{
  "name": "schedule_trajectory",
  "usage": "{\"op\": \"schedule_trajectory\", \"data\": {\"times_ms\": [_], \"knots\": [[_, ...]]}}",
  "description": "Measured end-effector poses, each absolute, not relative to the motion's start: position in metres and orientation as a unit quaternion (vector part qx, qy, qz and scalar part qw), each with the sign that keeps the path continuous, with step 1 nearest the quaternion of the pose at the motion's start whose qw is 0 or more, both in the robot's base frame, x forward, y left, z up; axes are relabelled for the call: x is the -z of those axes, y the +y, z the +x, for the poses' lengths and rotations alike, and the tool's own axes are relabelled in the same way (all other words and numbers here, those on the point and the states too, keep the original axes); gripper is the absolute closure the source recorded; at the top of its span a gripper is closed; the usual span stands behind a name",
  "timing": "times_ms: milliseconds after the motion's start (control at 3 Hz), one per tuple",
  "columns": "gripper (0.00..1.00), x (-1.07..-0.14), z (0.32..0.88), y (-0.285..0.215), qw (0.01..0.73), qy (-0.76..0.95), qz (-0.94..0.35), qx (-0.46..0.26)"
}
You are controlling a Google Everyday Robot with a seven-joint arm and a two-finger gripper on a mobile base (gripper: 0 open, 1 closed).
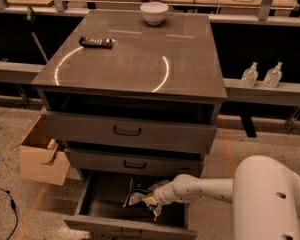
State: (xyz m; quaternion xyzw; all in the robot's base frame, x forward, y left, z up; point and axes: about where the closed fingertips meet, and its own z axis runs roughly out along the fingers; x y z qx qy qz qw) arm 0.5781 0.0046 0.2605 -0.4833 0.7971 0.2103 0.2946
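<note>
My gripper [152, 202] reaches from the right into the open bottom drawer [101, 193] of a grey cabinet. It sits right at a crumpled dark and white snack bag [135, 192] lying in the middle of the drawer, and it touches or overlaps the bag's right end. The white arm [205, 188] runs back to the big rounded body at the lower right. On the cabinet top [135, 59] stand a white bowl [154, 12] at the far edge and a dark remote-like bar [96, 42] at the left.
Two upper drawers [127, 130] are closed or nearly so. An open cardboard box [40, 154] sits on the floor to the cabinet's left. Two clear bottles [260, 75] stand on a ledge to the right. A cable [10, 206] lies on the floor at the lower left.
</note>
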Motion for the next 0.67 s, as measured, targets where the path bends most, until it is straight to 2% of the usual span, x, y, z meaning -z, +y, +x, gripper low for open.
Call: {"op": "schedule_trajectory", "data": {"times_ms": [667], "knots": [[1.00, -0.315, 0.531, -0.005, 0.324, 0.775, -0.505, -0.199]]}}
